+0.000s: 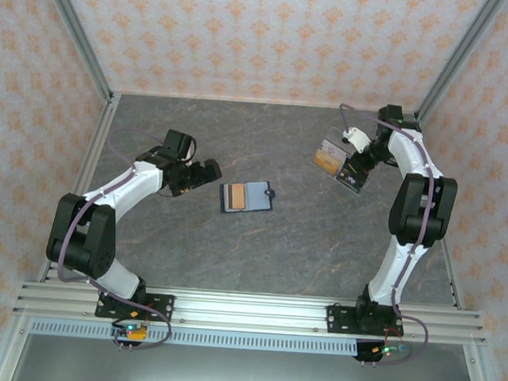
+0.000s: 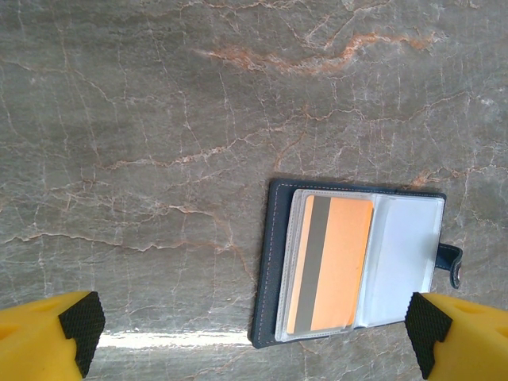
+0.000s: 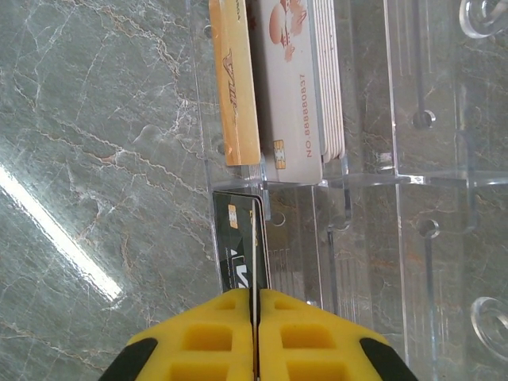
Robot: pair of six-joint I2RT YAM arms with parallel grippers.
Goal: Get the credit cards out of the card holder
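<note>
From above, the card holder lay open and flat in the middle of the desk. My left tool was just beside its left edge, and my right tool was well apart at the far right, over the clear plastic box. Bare desk lay all round the holder, so neither arm crowded the other. Through the left wrist camera, an orange card sat in the holder's left sleeve, with the snap tab on the right edge. My pads stood wide apart, gripping nothing. Through the right wrist camera, my right tool was pinched shut on a dark card held on edge beside the stacked cards. I could not tell whether it was inside the near compartment or just above it. I judged it best to release it squarely between the clear walls, then lift straight up.
</note>
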